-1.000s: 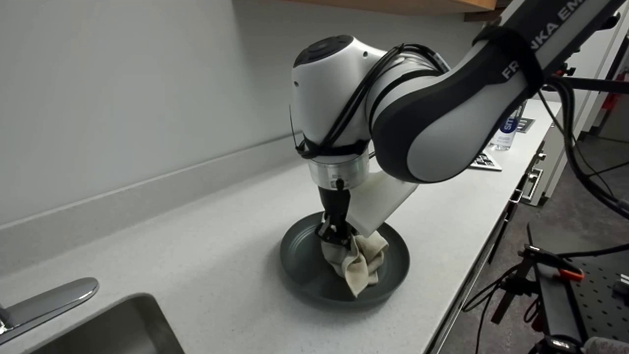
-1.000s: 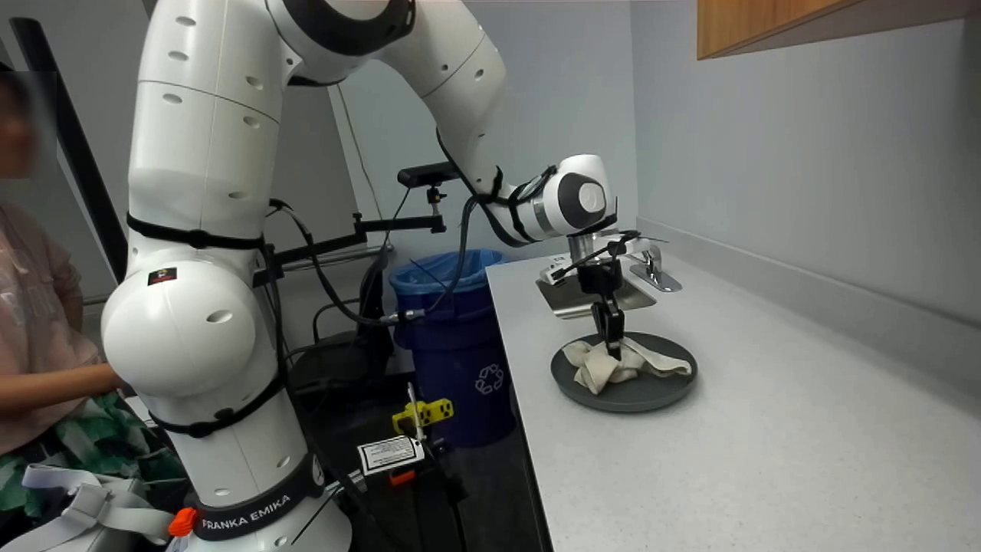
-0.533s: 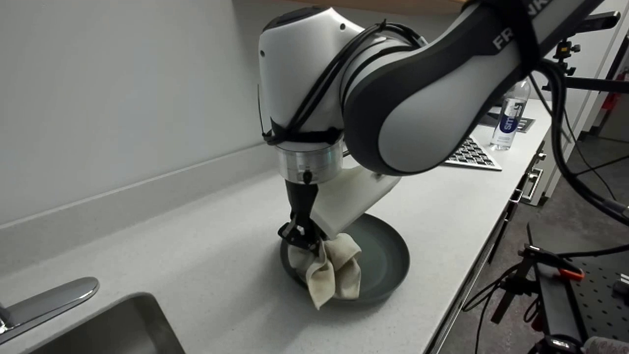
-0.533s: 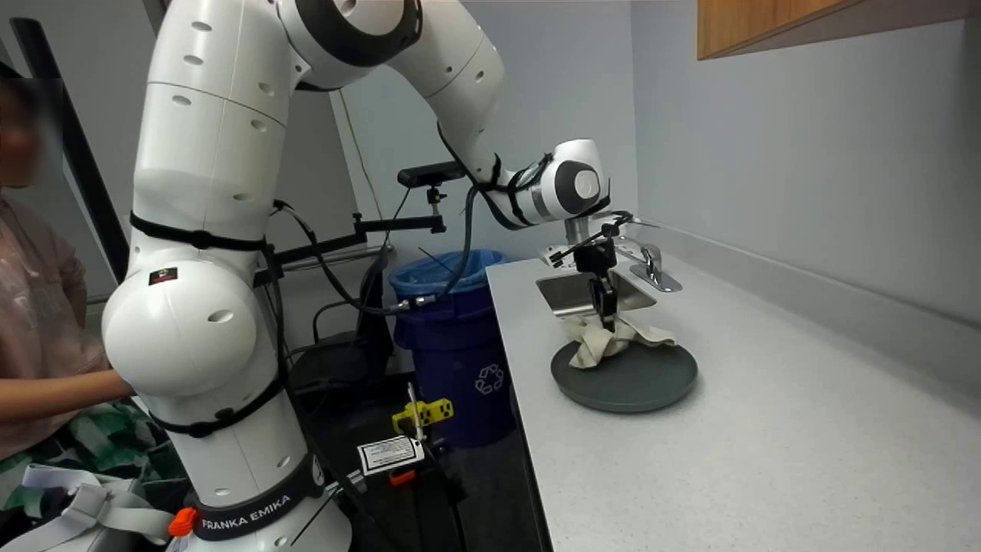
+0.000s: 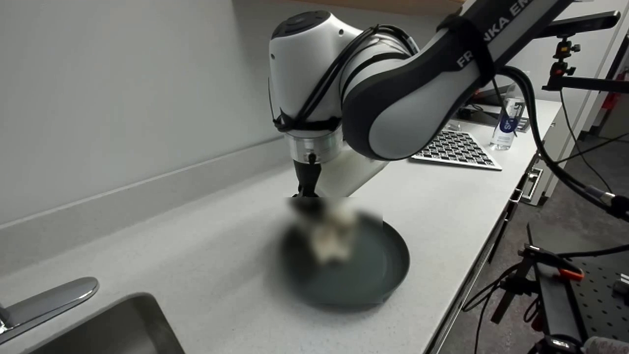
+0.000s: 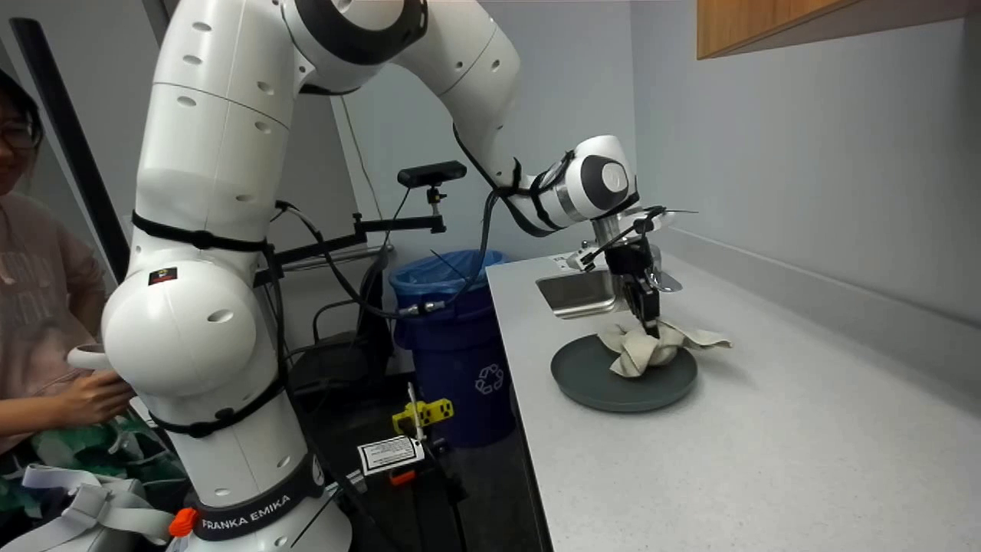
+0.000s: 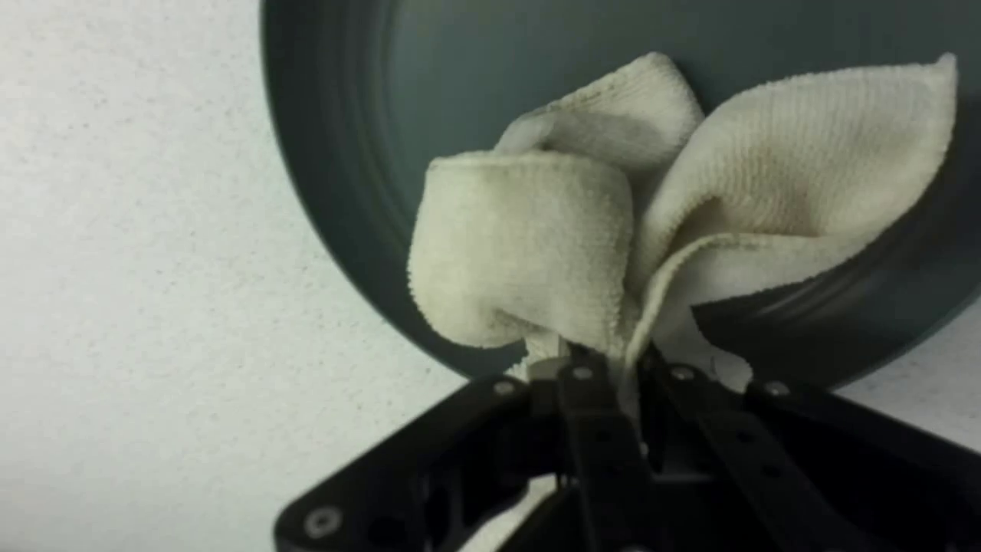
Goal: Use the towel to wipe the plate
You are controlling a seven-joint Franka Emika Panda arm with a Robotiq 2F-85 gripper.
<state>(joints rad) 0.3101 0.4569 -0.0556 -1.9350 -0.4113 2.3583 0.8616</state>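
The counter (image 6: 759, 452) is stretching wider between plate (image 6: 609, 391) and wall (image 6: 805, 146) than toward its front edge (image 6: 529, 452); the gripper (image 7: 626, 369) is pinching the towel (image 7: 552, 238).

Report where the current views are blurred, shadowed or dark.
In an exterior view, a blurred patch with a straight right edge covers much of the plate; in an exterior view, the towel shows without such a patch, and a soft shadow falls on the counter beyond the plate's right edge; in the wrist view, the gripper is dark, the towel's ribbing clear.
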